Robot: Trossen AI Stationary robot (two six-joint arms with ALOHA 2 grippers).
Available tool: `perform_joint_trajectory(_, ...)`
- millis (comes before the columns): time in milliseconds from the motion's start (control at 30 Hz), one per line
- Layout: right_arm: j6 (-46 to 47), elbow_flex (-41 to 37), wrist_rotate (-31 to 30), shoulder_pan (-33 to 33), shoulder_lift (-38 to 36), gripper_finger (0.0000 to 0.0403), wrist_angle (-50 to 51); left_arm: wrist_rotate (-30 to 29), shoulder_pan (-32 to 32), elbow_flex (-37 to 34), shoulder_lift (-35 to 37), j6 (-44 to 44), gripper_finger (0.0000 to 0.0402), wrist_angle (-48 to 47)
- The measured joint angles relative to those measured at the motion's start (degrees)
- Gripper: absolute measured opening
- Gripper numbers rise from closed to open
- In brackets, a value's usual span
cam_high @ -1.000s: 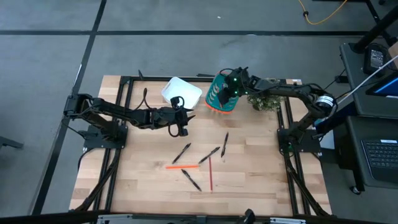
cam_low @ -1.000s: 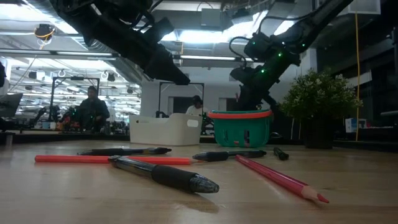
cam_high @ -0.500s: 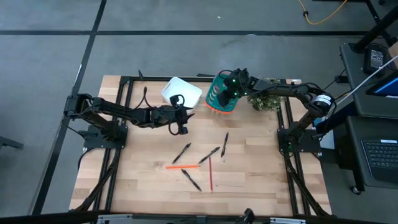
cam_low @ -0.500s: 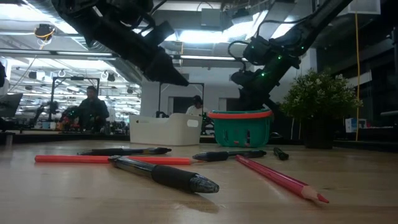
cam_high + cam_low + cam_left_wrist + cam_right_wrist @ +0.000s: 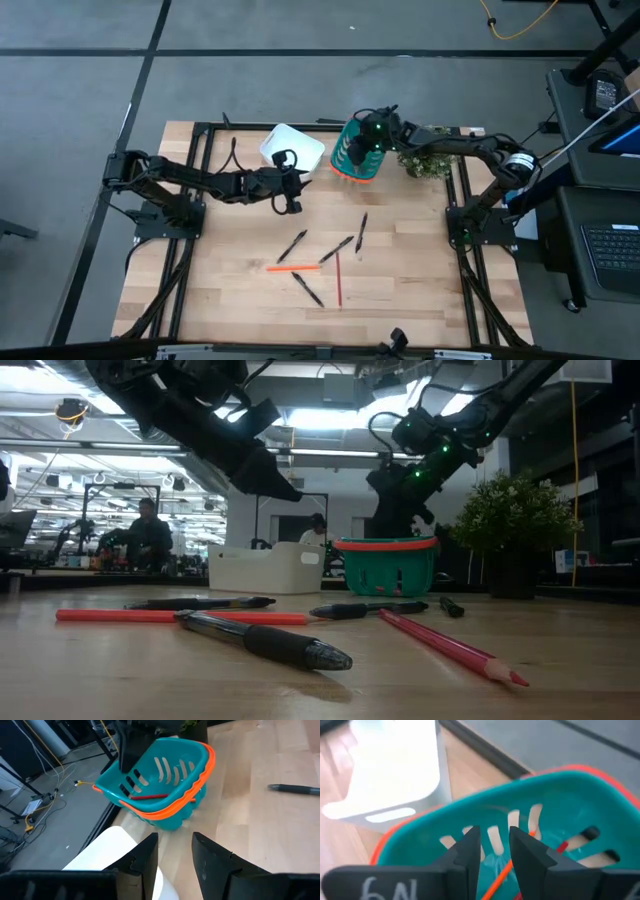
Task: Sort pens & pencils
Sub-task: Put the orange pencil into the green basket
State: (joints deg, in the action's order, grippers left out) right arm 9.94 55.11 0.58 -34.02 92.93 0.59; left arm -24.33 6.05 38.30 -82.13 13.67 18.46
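Several black pens (image 5: 337,247) and two pencils, one orange (image 5: 294,268) and one red (image 5: 339,279), lie flat on the wooden table's middle. A teal basket with an orange rim (image 5: 355,155) stands at the far side. My right gripper (image 5: 495,851) hovers open over it. Below its fingers an orange pencil (image 5: 501,872) and a red one (image 5: 562,847) lean inside the basket against its slotted wall. My left gripper (image 5: 294,205) hangs open above the table, beside the white bin (image 5: 292,147), with nothing between its fingers (image 5: 175,855).
A small potted plant (image 5: 430,160) stands right of the basket at the far right corner. A black frame (image 5: 205,150) runs round the table. The near half of the table beyond the pens is bare wood. People sit in the room behind (image 5: 145,535).
My right gripper has tipped and turned a little above the basket while staying over it. The pens and pencils on the table lie as before.
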Motion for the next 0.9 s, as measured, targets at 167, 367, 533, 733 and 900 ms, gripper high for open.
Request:
perform_joint_trajectory(167,-1.23,0.02,0.52,0.00,-3.89,0.0104,0.64,-0.40,0.92,0.00,0.00,0.25,0.0113,0.18)
perform_joint_trajectory(367,-1.73,0.07,5.48,0.11,-6.93,0.0104,1.79,-0.49,1.72,0.00,0.00,0.50,0.0114,0.01)
perform_joint_trajectory(533,-2.74,0.09,12.06,0.21,-7.00,0.0104,2.95,-0.51,1.32,0.00,0.73,3.39,0.0112,-0.01)
perform_joint_trajectory(733,-5.68,0.09,13.04,1.87,-7.00,0.0104,3.66,-0.49,0.25,-0.02,6.20,3.15,0.0112,-7.19)
perform_joint_trajectory(900,-8.29,0.09,13.05,4.58,-7.80,0.0104,3.49,1.48,-1.40,-0.04,13.46,-0.03,0.0111,-15.71)
